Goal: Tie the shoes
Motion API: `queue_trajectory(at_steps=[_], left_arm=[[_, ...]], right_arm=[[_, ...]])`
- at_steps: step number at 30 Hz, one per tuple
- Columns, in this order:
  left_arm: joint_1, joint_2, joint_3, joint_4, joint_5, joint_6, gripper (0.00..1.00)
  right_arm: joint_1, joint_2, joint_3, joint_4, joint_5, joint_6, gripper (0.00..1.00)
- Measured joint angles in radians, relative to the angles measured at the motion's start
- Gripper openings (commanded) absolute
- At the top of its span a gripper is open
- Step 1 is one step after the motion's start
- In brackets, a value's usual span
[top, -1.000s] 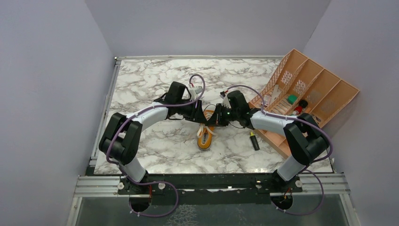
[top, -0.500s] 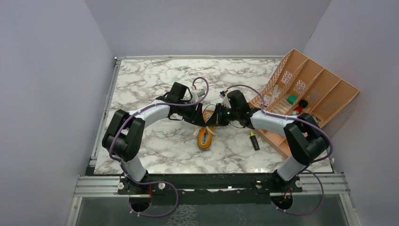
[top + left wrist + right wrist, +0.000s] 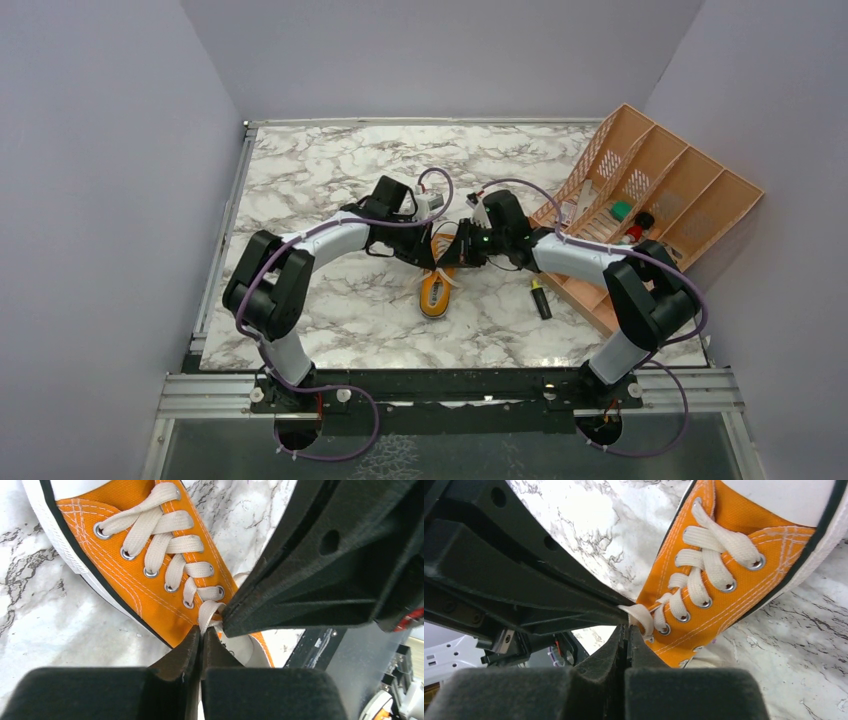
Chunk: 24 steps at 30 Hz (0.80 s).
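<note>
An orange sneaker (image 3: 435, 293) with white laces lies mid-table, between both arms. In the left wrist view the shoe (image 3: 150, 575) fills the top, and my left gripper (image 3: 201, 633) is shut on a white lace (image 3: 207, 612) coming off the top eyelets. My right gripper (image 3: 626, 631) is shut at the same spot on the shoe (image 3: 729, 585), the lace (image 3: 640, 615) pinched between its tips. From above, the left gripper (image 3: 441, 262) and the right gripper (image 3: 454, 260) meet tip to tip over the shoe's opening.
A peach slotted organizer (image 3: 662, 200) with small items leans at the right. A yellow-and-black marker (image 3: 540, 298) lies on the marble table (image 3: 320, 170) right of the shoe. The right arm's body (image 3: 330, 565) crowds the left wrist view.
The left arm has shifted right toward the shoe and its jaws have closed on the lace. The right arm and the shoe have stayed put.
</note>
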Motion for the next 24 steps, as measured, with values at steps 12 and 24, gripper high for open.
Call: queue_trajectory(at_steps=[12,24], left_arm=[[-0.021,-0.01,0.001,0.011,-0.077,-0.024,0.0],[-0.022,-0.054,-0.019,0.024,-0.095,-0.025,0.0]], right_arm=[[-0.042,-0.011,0.158,-0.199,-0.08,-0.254,0.36],[-0.191,0.227,0.277,-0.282,-0.452,-0.506,0.34]])
